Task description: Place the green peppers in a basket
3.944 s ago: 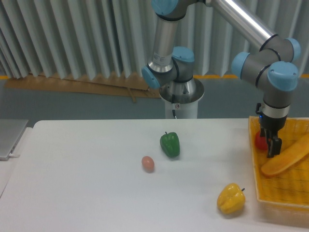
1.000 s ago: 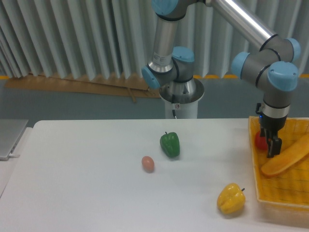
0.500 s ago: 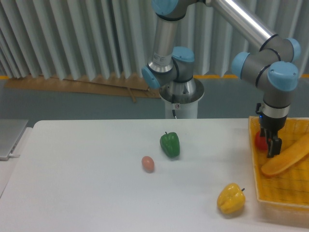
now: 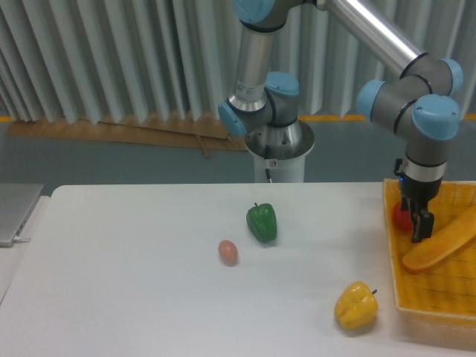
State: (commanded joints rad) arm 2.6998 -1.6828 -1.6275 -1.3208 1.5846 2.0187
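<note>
The green pepper has a smooth, glossy skin, and so does the yellow pepper. The basket is smooth, solid plastic. The table looks matt white. The arm is brushed metal with glossy blue plastic caps.

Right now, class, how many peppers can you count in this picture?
3. The green pepper sits mid-table, the yellow pepper near the front beside the basket, and a red pepper lies in the basket, partly hidden behind the gripper.
</note>
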